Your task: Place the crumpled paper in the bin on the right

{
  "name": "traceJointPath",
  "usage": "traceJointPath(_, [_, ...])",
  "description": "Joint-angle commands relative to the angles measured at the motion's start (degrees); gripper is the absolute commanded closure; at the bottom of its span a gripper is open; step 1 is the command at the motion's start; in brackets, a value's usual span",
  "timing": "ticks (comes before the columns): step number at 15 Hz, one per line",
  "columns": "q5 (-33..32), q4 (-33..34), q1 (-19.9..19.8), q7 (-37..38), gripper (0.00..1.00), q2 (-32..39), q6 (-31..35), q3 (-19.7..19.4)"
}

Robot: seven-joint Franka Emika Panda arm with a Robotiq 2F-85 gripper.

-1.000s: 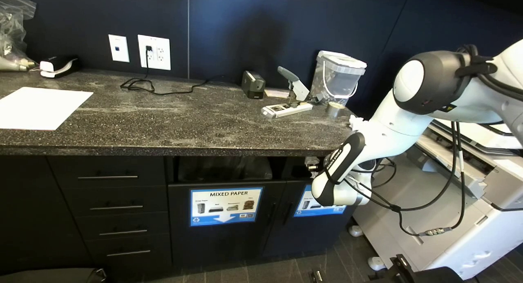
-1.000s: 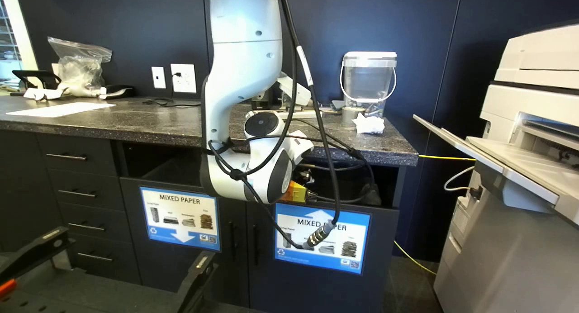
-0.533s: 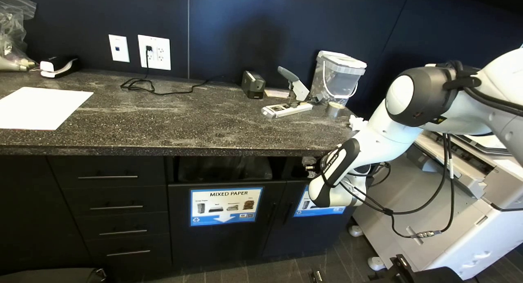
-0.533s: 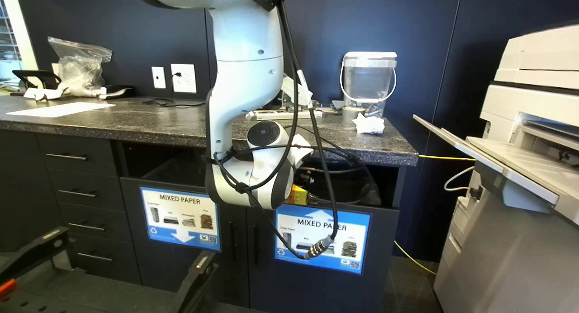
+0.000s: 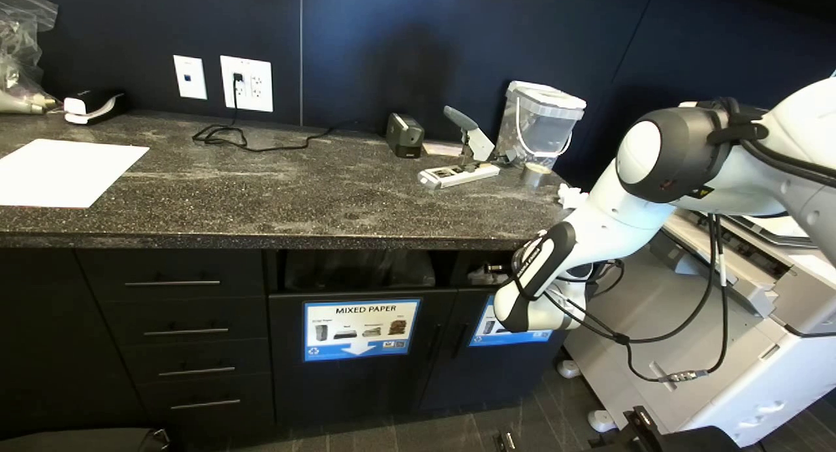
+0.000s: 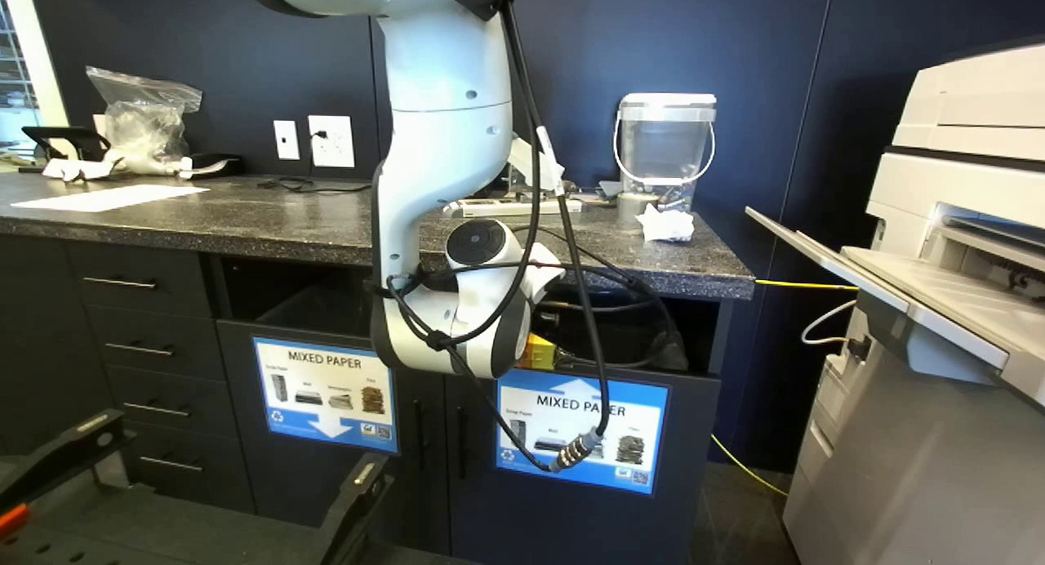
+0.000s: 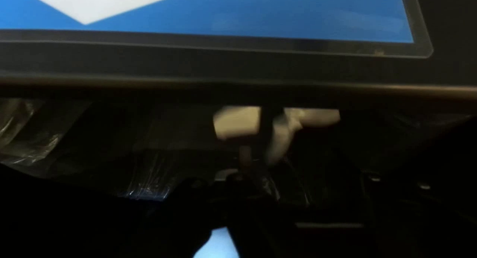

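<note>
Running above the hand [image 5: 498, 268], the speckled dark counter [image 5: 294, 197] seems to leave only a front entry, probably why the arm [image 5: 610, 226] bends so low. At the hand is the mouth of the right MIXED PAPER bin [image 6: 700, 324], with shiny plastic [image 7: 37, 142], likely a liner, inside. Higher than the hand, a lidded translucent bucket [image 6: 665, 144] stands on the counter, its contents unclear, a white wad [image 6: 666, 224] near it. Whether the hand is spread or pressed together I cannot tell; pale crumpled paper [image 5: 484, 277] shows in the mouth just below it, presumably to drop in.
</note>
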Motion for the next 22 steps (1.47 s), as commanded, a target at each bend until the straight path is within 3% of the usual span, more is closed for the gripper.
traceJointPath(1, [-1.7, 1.0, 0.4, -0.7, 0.14, 0.3, -0.1, -0.5])
traceJointPath(3, [-1.1, -1.0, 1.0, -1.4, 0.01, -0.8, 1.0, -1.2])
traceJointPath(12, [0.8, -19.6, 3.7, -4.0, 0.0, -15.7, -0.1, -5.1])
traceJointPath(16, [-0.2, -28.0, 3.1, -3.7, 0.0, -26.8, -10.4, -5.5])
traceJointPath(22, [-0.5, -30.3, 0.6, -5.1, 0.0, -44.1, -37.7, -4.3])
